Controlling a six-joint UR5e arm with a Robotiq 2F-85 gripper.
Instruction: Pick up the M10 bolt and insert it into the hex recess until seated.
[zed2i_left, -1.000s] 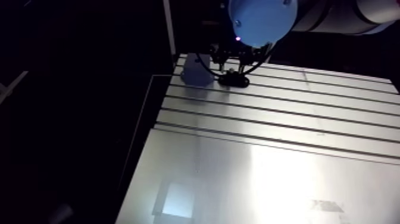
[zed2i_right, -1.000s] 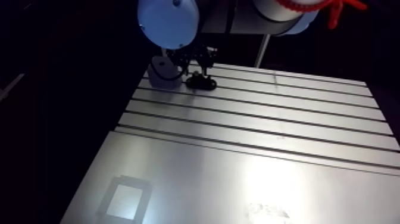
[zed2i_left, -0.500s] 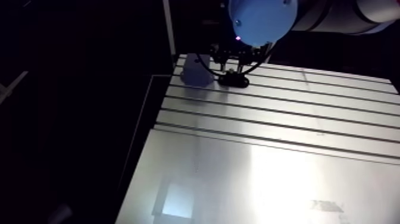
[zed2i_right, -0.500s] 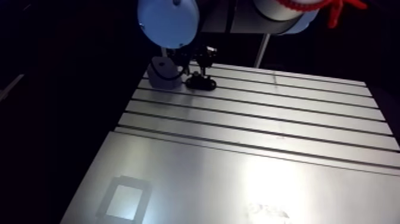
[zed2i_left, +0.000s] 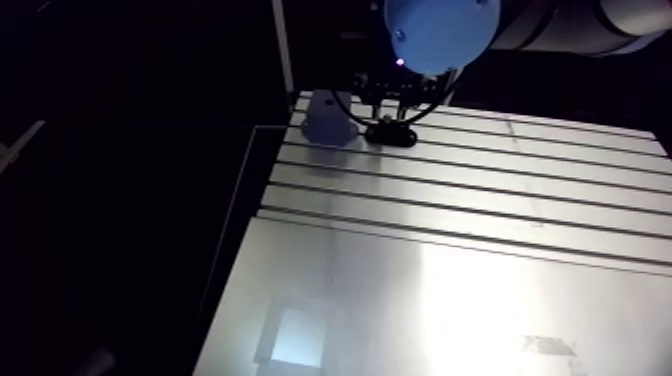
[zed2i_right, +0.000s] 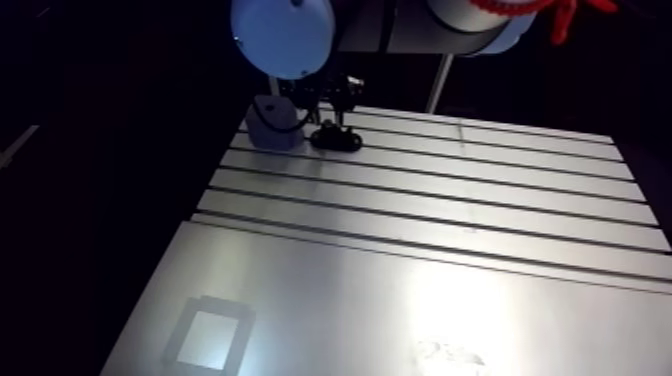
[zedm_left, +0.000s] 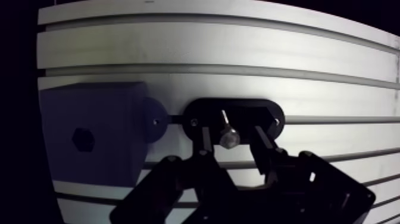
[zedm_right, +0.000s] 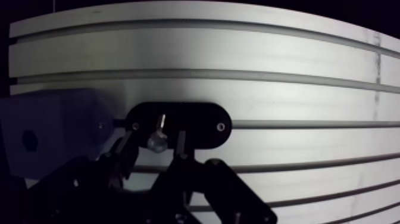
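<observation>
The M10 bolt (zedm_left: 228, 136) stands in a black oval holder (zedm_left: 253, 112) on the slotted tabletop (zedm_left: 238, 47). The gripper (zedm_left: 231, 132) has its 2 fingers (zedm_left: 206, 142) spread to either side of it, with a gap showing on both sides, so nothing is pinched yet. Just beside the holder sits the blue-purple block (zedm_left: 107, 155) with the hex recess (zedm_left: 83, 139). I'd judge the bolt to be light, rigid steel, smooth enough to slip or tilt. It is best gripped squarely near its upper end, keeping it upright.
</observation>
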